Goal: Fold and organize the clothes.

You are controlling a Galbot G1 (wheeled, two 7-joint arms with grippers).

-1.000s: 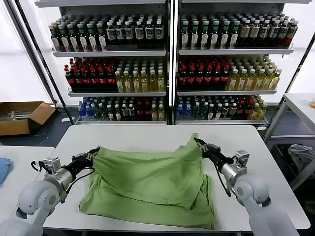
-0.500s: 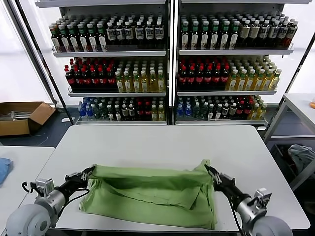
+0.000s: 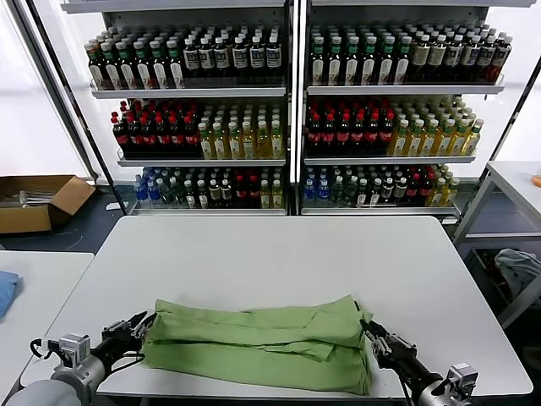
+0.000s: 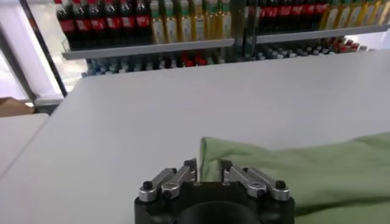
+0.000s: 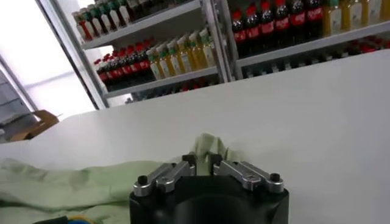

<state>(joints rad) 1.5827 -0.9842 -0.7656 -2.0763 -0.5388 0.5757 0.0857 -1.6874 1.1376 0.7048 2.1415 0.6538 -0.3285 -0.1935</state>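
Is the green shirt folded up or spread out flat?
Folded. The green shirt lies on the table as a narrow doubled band, its layered edges showing, between the two end effectors.

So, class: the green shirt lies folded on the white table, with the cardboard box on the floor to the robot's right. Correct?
Not quite. The head view shows the cardboard box on the floor to the robot's left. The green shirt does lie folded on the white table.

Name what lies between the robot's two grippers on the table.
The folded green shirt spans from the left gripper to the right gripper, seen in the head view.
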